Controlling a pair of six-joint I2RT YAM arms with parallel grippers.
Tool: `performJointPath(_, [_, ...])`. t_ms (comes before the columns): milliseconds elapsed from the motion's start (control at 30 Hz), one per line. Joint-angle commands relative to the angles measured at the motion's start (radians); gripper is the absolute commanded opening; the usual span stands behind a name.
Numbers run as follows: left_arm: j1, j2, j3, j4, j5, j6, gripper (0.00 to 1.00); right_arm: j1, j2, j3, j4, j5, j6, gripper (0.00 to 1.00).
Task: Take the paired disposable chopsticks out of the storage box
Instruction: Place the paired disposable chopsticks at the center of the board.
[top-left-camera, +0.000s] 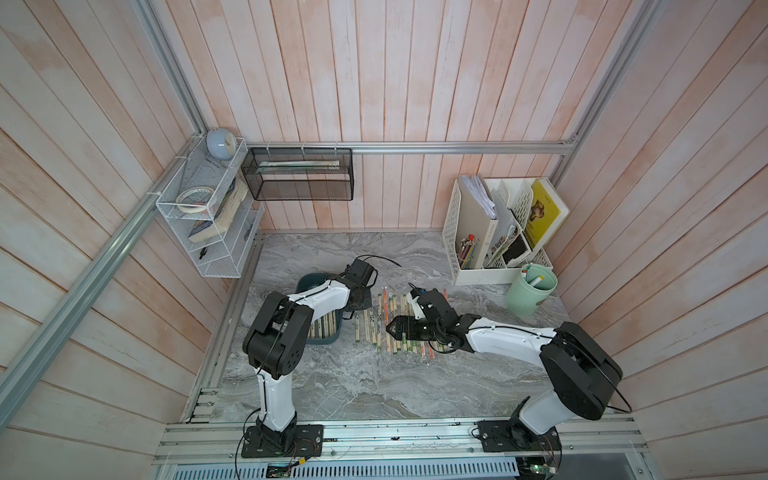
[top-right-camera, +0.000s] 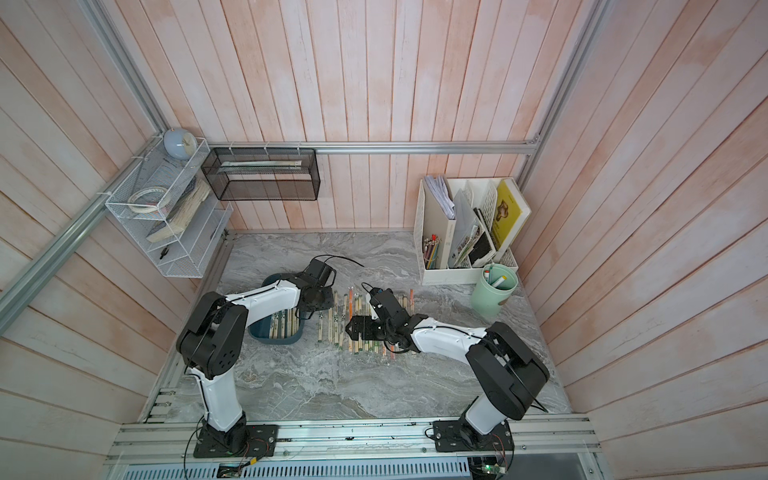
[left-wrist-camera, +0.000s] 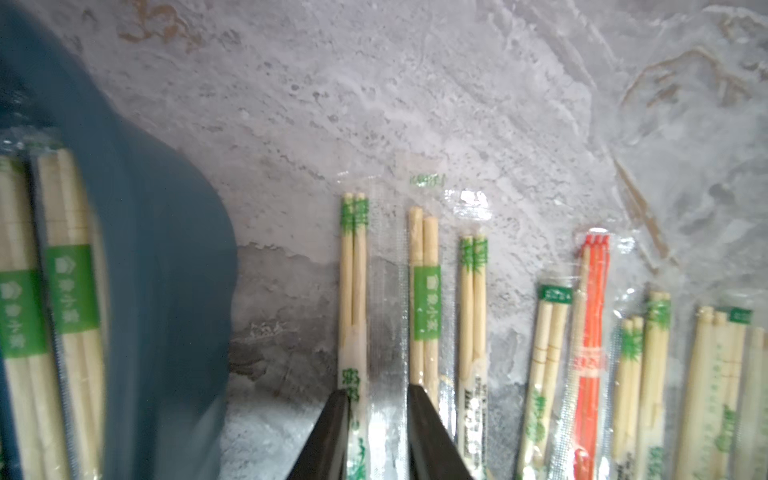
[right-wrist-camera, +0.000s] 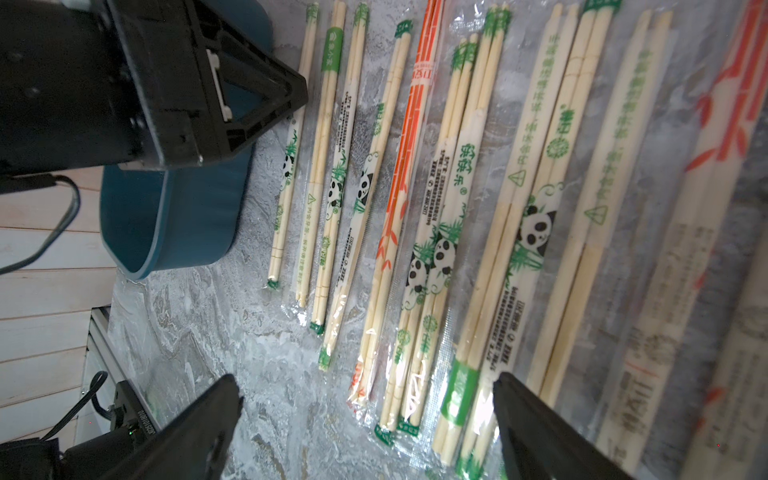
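The storage box (top-left-camera: 325, 341) is a dark teal tray on the marble table, under my left arm. Several paired disposable chopsticks (left-wrist-camera: 70, 291) still lie inside it. Many more pairs (top-left-camera: 368, 324) lie in a row on the table to its right. My left gripper (left-wrist-camera: 376, 388) is low over the row's leftmost pair (left-wrist-camera: 353, 270). Its jaws stand a little apart, wider than the sticks, with that pair's clear sleeve between them on the table. My right gripper (right-wrist-camera: 368, 384) hovers open and empty above the near ends of the row's middle pairs.
A white file organiser (top-left-camera: 469, 266) with coloured pencils and a mint green cup (top-left-camera: 530, 291) stand at the back right. A black mesh basket (top-left-camera: 299, 174) and a white wire shelf (top-left-camera: 203, 216) hang on the back left walls.
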Motion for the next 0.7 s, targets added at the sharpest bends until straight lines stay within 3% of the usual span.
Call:
performJointPath(0, [-0.004,0.004,-0.009,0.011,0.013,0.005,0.3,-0.005,0.0,0.035,-0.034,0.017,-0.007,0.97])
performJointPath(333, [0.012,-0.076,0.042,-0.04,-0.039,0.037,0.43,-0.004,0.027,0.055,-0.031,0.007,-0.007,0.97])
performJointPath(667, [0.143,-0.188,0.011,-0.058,-0.084,0.07,0.44,-0.004,0.036,0.08,-0.042,0.005,-0.025,0.97])
